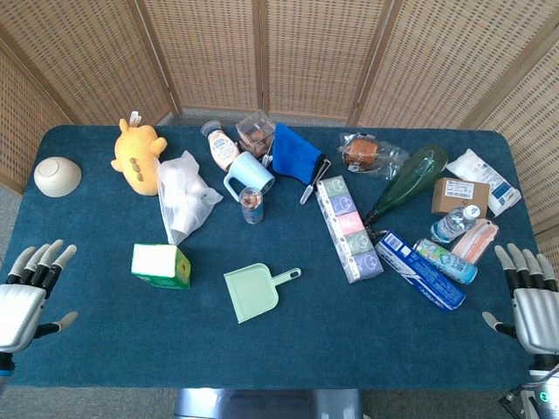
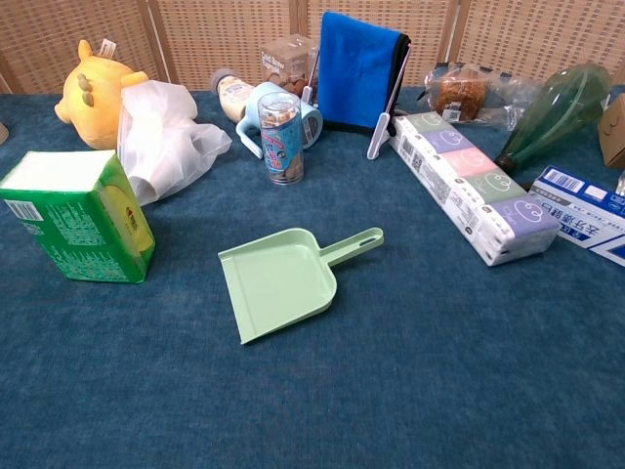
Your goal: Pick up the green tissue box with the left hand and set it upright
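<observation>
Only the head view shows both hands, left hand [image 1: 28,292] and right hand [image 1: 531,297], open.

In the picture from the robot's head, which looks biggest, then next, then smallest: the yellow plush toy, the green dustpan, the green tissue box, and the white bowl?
1. Green dustpan, counting its handle
2. Yellow plush toy, nearly as big
3. Green tissue box
4. White bowl

The box and the bowl look close in size, and the bowl lies farther from the camera, so that order is unsure.
</observation>
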### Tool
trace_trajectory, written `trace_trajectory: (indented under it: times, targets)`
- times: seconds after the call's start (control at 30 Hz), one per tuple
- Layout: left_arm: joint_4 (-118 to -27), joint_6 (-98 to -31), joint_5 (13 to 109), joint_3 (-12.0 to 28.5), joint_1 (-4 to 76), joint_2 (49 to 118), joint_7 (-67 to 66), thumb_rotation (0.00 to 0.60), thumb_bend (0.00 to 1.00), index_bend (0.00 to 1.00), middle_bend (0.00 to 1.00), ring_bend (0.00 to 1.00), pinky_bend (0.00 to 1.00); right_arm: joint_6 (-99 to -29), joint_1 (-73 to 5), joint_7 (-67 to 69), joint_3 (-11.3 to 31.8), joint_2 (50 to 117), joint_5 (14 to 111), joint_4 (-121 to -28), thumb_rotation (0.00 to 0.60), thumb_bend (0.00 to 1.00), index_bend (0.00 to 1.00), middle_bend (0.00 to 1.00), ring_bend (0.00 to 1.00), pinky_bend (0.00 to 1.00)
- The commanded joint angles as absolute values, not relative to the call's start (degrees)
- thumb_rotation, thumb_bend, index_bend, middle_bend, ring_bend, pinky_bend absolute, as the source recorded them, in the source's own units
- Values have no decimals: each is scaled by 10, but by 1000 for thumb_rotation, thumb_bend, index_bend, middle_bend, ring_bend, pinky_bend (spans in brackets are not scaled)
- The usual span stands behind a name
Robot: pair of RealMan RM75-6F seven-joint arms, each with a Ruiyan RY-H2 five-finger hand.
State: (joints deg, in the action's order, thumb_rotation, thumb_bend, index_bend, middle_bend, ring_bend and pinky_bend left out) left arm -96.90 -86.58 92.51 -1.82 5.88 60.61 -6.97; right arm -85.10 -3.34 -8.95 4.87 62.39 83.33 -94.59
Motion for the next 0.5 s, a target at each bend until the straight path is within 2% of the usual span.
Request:
trace_trajectory:
  times: [0.03,0.3,0.5]
  targets:
    - [-968,-866,923,-17,57,605,-69,600,53,28,0,0,0,-855,-35,-89,50,631,836,-940,600,0,0,0,0,18]
    - [-968,-859,920,-12,62,606,-62,600,53,30,0,0,0,-843,-40,-87,50,641,830,-926,600,0,0,0,0,18]
    - [-989,-791,902,18,116,628,-86,600,50,41,0,0,0,-849,-38,-81,48,635,836,-935,600,0,0,0,0,19]
